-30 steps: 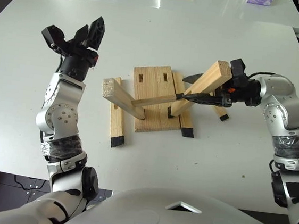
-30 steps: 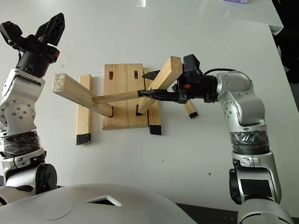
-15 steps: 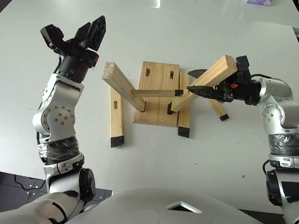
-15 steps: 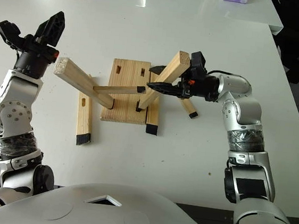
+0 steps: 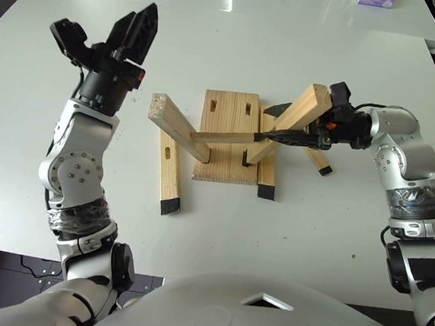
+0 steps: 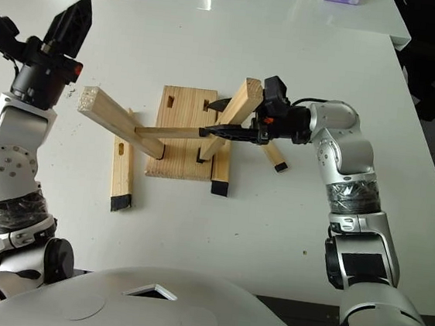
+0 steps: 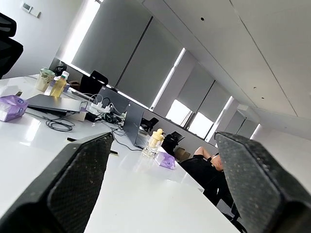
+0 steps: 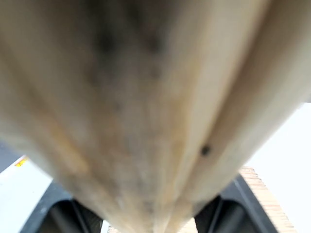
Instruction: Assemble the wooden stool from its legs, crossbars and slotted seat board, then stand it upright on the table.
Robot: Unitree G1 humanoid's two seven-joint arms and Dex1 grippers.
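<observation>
My right claw [image 5: 273,136] pinches the tilted leg [image 5: 310,109] standing in the slotted seat board [image 5: 227,109], which lies flat on the table [image 5: 311,235], a crossbar [image 5: 224,137] reaching towards it from a second tilted leg [image 5: 176,126], while my left claw [image 5: 104,23] hangs raised, fingers spread, well apart from them
</observation>
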